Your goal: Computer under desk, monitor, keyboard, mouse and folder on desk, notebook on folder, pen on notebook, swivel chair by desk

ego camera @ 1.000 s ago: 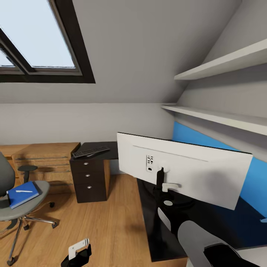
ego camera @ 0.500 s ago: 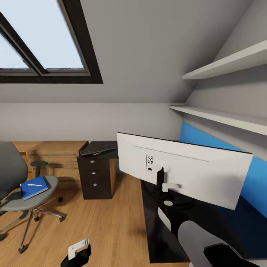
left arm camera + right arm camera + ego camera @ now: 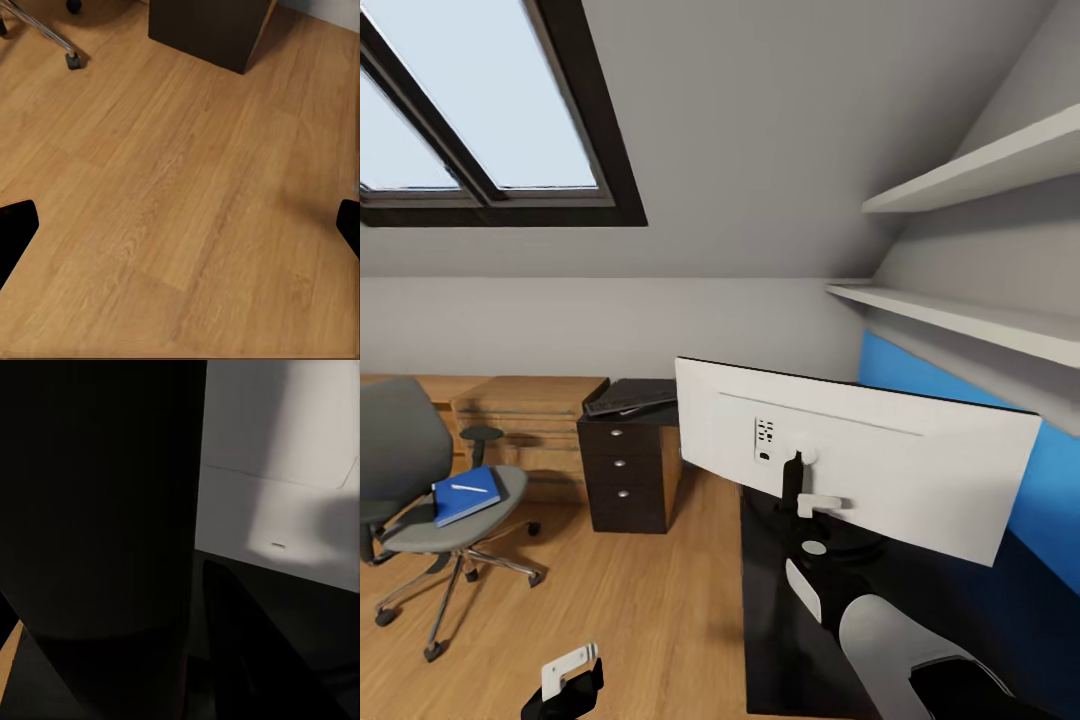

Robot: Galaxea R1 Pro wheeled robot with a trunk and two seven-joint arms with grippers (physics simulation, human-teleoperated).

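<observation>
The monitor (image 3: 860,455) shows its white back (image 3: 285,472) to me and hangs over the near wing of the black desk (image 3: 770,620). My right gripper (image 3: 810,540) is shut at its neck and base. The keyboard (image 3: 632,397) lies on the desk's far wing above the knobbed drawers (image 3: 625,470). To the left stands the swivel chair (image 3: 400,450), with the blue folder (image 3: 465,497) on its seat and the white pen (image 3: 469,488) on the folder. My left gripper (image 3: 565,680) hangs open and empty over the wooden floor (image 3: 180,229). Computer, mouse and notebook are out of view.
A light wooden chest (image 3: 530,410) stands against the back wall between chair and desk. Two white shelves (image 3: 960,320) and a blue wall panel (image 3: 1050,500) close the right side. A sloped ceiling with a skylight (image 3: 480,110) hangs overhead. Wooden floor (image 3: 640,590) lies between chair and desk.
The camera has turned left: chair, chest and drawers slid right in the picture. The monitor kept its place in the view, carried along with my right arm.
</observation>
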